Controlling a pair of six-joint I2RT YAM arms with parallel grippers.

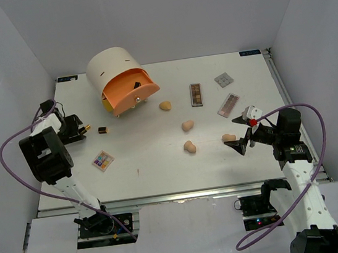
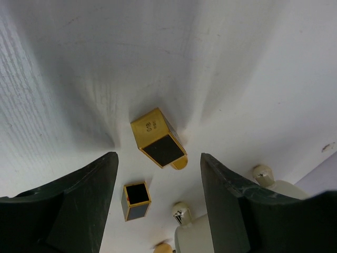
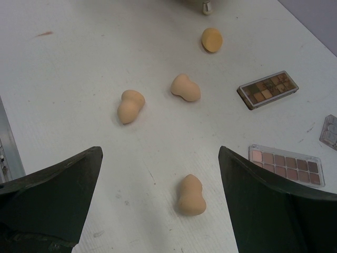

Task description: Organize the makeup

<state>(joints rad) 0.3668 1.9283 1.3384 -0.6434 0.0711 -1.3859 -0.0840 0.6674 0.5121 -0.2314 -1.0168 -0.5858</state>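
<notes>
Top external | left arm folded low by desk's (image 1: 162, 171) left edge, left claw (image 1: 84, 129) part-open | gold compact (image 2: 158, 145) lies between its fingers, touching neither | right claw (image 1: 237, 133) wide, tan sponge (image 3: 190, 195) below between fingers, near right edge.

**Tabletop** (image 1: 162, 171): plain white, with a few faint scuffs.
**Drawer unit** (image 1: 110, 64): cream shell; the open drawer front (image 1: 132, 95) is orange.
**Sponges** (image 3: 130, 105): three tan, the fourth yellower and rounder.
**Brown palette** (image 3: 267, 89): dark frame around a grid of brown, gold and olive pans.
**Pink palette** (image 3: 287, 164): clear frame, two rows of pans shading from pink to brown.
**Grey palette** (image 1: 224, 79): pale grey squares.
**Square palette** (image 1: 103, 161): mixed pink, yellow and lilac pans.
**Gold case** (image 2: 158, 145): shiny gold sides, black end face.
**Compact** (image 2: 137, 200): dark brown, gold-edged.
</notes>
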